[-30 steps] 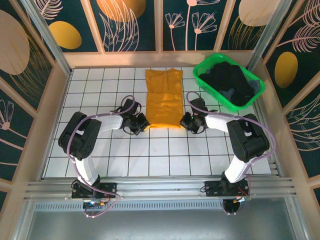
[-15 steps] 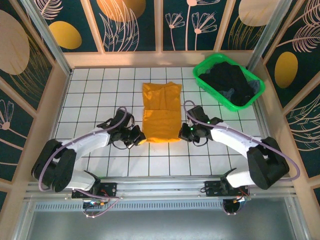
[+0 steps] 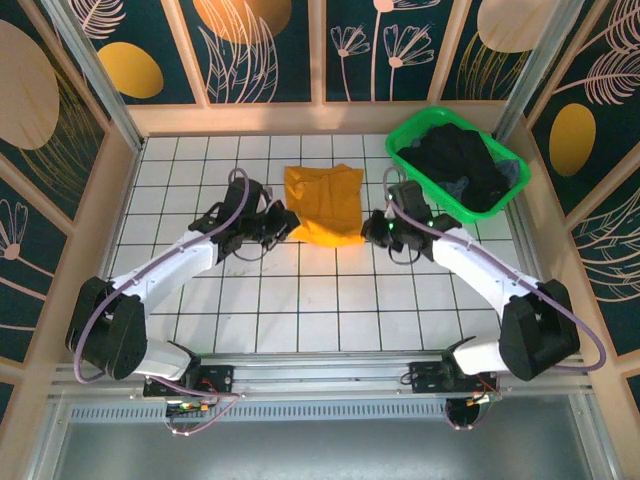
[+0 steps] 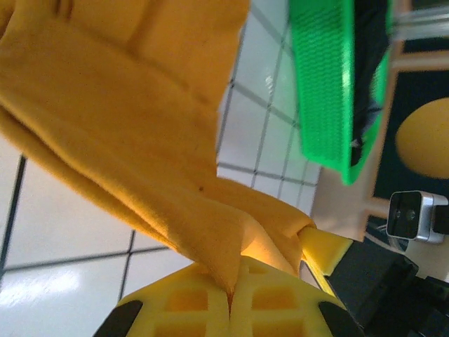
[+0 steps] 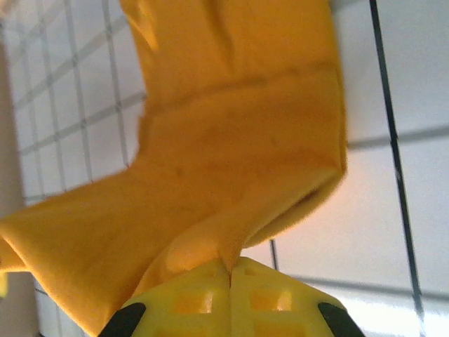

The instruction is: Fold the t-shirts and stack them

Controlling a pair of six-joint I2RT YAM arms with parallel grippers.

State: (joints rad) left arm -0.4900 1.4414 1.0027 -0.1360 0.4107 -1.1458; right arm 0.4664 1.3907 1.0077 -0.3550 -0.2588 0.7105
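white gridded table, mustard t-shirt at its back middle, green basket at back right

White gridded tabletop, wooden rim, dark walls — pale leaf and gold oval prints

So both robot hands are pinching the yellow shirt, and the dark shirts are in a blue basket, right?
Almost. The basket is green, not blue, as the top view shows. The left gripper and right gripper are both pinching the yellow shirt, and the dark shirts are in that basket.
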